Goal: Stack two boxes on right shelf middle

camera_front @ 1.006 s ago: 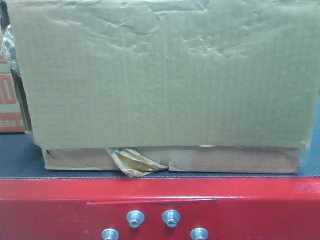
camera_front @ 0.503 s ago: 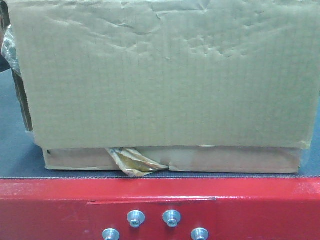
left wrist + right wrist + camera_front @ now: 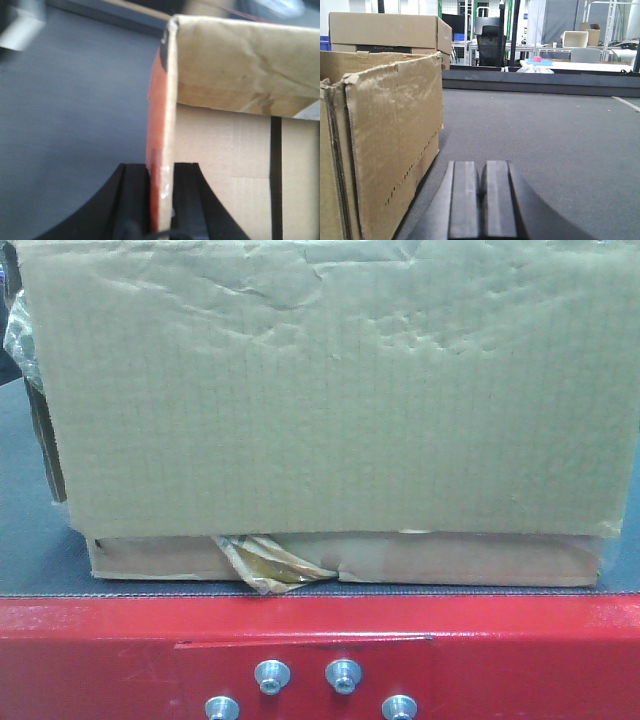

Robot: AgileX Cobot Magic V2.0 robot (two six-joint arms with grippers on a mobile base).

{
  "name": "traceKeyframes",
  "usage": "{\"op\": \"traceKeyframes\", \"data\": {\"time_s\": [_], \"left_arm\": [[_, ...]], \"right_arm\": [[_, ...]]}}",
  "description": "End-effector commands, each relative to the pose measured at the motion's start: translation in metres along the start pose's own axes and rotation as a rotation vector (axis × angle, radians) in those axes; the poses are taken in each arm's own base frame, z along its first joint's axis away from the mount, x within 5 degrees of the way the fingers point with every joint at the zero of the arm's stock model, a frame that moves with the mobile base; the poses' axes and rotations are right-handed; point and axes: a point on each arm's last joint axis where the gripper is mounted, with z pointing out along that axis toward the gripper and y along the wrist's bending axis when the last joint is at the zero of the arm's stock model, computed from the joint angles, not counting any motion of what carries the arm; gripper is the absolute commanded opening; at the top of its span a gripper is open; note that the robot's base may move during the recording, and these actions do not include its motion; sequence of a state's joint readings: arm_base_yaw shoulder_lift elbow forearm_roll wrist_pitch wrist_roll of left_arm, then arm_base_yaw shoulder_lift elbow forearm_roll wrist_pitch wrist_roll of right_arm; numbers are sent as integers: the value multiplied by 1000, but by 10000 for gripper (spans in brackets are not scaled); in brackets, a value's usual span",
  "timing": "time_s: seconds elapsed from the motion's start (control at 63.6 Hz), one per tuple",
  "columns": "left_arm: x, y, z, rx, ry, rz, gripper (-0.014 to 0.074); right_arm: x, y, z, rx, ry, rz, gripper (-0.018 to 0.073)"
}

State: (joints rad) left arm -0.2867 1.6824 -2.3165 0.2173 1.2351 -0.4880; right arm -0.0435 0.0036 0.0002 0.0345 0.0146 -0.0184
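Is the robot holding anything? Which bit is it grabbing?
The left gripper pinches a cardboard box by the thin edge of its red-printed side panel. The right gripper is shut on nothing.

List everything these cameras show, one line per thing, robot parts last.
large box: one, brown, dented face, on top of the thin box
thin box: one, paler brown, flat on the matting
tape tab: one, tan, ragged, at the thin box's front
matting: grey, platform top
platform edge: red, front
bolts: four, silver, in the platform edge
red-sided box: one, brown, orange-red outside, left wrist view
worn box: one, brown, beside the right end effector; possibly one already listed
far boxes: several, brown, background
left end effector: black, shut on the red-sided box's wall
right end effector: black, shut, empty
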Motion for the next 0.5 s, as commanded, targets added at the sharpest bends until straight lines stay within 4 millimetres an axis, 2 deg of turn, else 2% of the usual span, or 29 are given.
{"op": "traceKeyframes", "data": {"time_s": [0.0,0.079,0.236,0.487], "left_arm": [[14,-33,7,56,20,32,-111],[31,-56,20,71,60,81,-111],[62,-79,49,74,166,119,-111],[108,-79,93,-18,333,152,-111]], "right_arm": [[-2,0,0,5,-26,-4,-162],[-2,0,0,5,-26,-4,-162],[-2,0,0,5,-26,-4,-162],[-2,0,0,5,-26,-4,-162]]}}
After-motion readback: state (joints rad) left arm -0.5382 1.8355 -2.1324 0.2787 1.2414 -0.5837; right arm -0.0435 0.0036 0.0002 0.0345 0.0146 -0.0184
